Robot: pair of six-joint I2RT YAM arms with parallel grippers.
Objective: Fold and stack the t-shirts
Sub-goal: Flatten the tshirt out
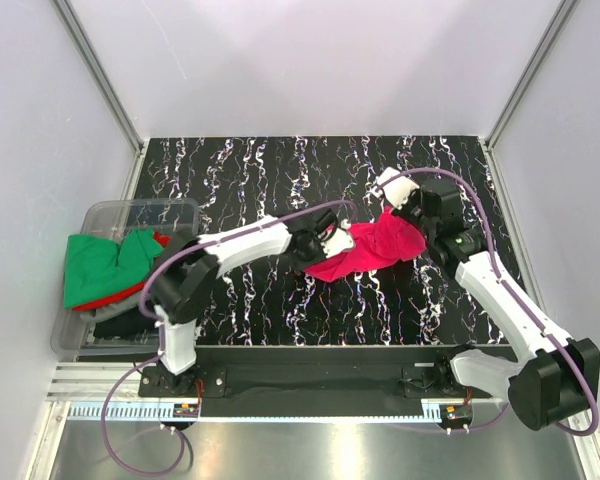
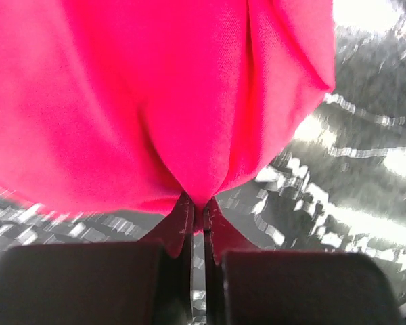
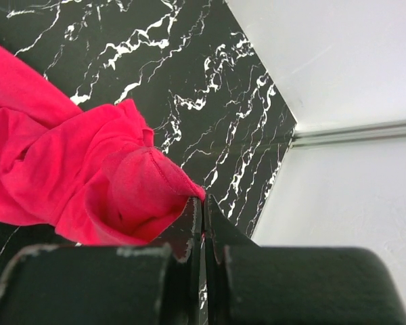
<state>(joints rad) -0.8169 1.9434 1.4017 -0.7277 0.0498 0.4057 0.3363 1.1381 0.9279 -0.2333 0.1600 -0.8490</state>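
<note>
The crimson t-shirt hangs bunched between my two grippers over the middle of the black marbled table. My left gripper is shut on its left side; in the left wrist view the cloth fills the frame above the gripper. My right gripper is shut on a hemmed edge at its right; the shirt shows left of the gripper. The green t-shirt lies in the bin on the left, over a red one. The dark t-shirt is below them in the bin.
A clear plastic bin sits at the table's left edge. White walls enclose the table at the back and sides. A black rail with the arm bases runs along the near edge.
</note>
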